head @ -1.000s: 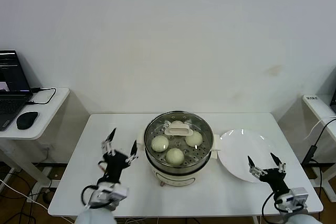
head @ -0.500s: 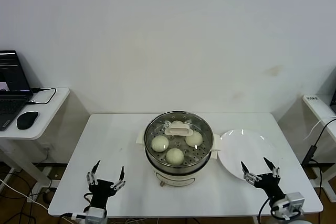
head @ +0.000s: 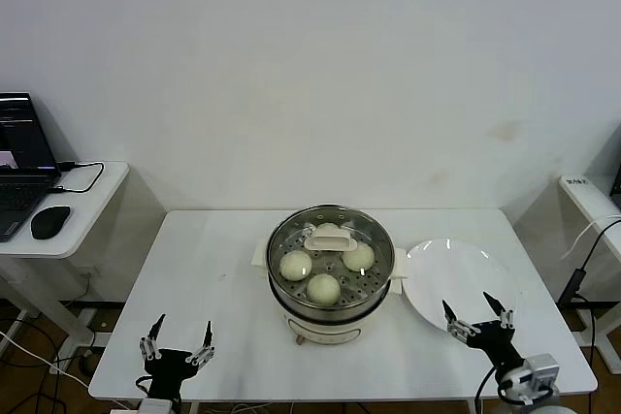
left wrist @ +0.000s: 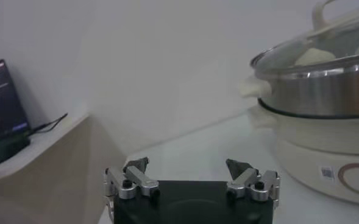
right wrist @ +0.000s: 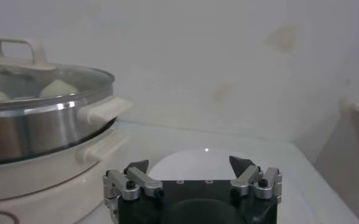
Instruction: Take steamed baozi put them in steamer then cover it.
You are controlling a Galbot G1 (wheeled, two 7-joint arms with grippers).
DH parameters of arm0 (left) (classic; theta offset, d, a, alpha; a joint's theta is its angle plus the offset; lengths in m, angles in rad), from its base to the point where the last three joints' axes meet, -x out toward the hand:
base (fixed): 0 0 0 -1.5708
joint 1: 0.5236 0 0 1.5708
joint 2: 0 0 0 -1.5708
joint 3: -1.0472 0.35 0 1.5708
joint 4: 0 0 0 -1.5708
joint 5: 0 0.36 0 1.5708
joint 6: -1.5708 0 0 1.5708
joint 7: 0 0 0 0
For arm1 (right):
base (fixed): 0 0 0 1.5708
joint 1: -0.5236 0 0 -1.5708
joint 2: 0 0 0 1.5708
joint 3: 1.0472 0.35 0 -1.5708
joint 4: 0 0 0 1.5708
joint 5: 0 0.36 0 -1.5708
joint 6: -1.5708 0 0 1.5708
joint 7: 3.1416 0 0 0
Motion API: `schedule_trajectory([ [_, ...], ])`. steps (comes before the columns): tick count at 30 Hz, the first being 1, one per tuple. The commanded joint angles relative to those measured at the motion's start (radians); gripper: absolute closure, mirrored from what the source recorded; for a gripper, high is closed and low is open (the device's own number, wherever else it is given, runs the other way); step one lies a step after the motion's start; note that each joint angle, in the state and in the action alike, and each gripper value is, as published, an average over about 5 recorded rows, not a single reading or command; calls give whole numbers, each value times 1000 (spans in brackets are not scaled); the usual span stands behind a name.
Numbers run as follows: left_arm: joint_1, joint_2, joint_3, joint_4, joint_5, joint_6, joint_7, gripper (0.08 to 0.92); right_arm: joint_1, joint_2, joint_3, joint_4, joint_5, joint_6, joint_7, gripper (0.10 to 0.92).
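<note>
White table (head: pixel 218 269), fingers (head: pixel 152 325) wide, empty.

A plain white wall (head: pixel 320 65) fills the back. A white surface (head: pixel 213 278) stands before it. To the left, a side desk (head: pixel 68 215) carries a laptop (head: pixel 19 167), mouse (head: pixel 50 222) and cable (head: pixel 87 174). A white shelf (head: pixel 592 196) shows at right.

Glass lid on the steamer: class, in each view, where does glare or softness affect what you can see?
Head view: light glints on the cover, yet three baozi show through. Left wrist view: steamer soft, open left gripper sharper. Right wrist view: a bright spot on the plate beyond the open right gripper.
</note>
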State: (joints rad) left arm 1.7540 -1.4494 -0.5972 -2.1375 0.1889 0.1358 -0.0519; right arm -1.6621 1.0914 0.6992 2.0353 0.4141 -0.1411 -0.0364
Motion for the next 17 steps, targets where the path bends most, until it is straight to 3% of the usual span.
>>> schedule_trajectory([
  [1, 32, -7, -26, -16, -25, -13, 2, 177, 4, 1, -3, 9, -9, -14, -16, 203],
  [17, 104, -8, -28, -70, -9, -10, 2, 177, -51, 22, 17, 47, -42, -46, -29, 203],
])
